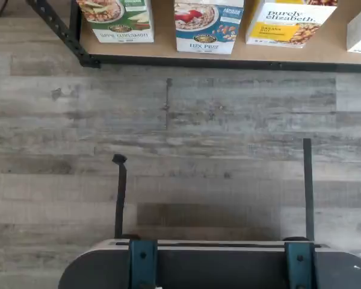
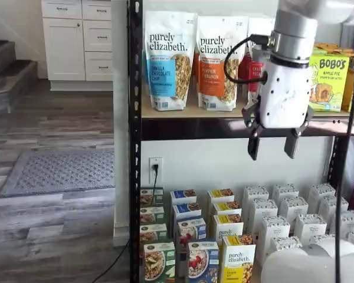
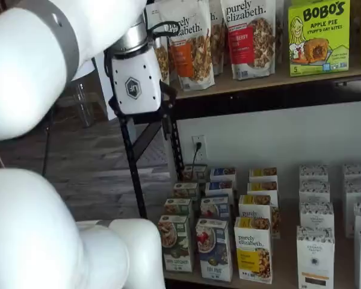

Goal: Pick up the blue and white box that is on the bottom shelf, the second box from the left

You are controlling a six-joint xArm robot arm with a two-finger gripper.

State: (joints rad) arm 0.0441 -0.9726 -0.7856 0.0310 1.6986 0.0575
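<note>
The blue and white box point(image 1: 206, 27) stands upright at the front edge of the bottom shelf point(image 1: 228, 62), between a green-and-white carton point(image 1: 117, 21) and a yellow "purely elizabeth" carton point(image 1: 289, 24). Both shelf views show the blue and white box point(image 2: 202, 262) point(image 3: 215, 248) in the front row. My gripper point(image 2: 273, 147) hangs high above it, level with the upper shelf board, with its white body and two black fingers pointing down. A plain gap shows between the fingers and nothing is in them. The gripper is well clear of the box.
Rows of similar cartons point(image 3: 219, 208) stand behind the front row, with white boxes point(image 2: 292, 209) to the right. Granola bags point(image 2: 168, 59) and Bobo's boxes stand on the upper shelf. A black rack post point(image 2: 134, 147) stands left of the cartons. Grey wood floor point(image 1: 180, 132) lies before the shelf.
</note>
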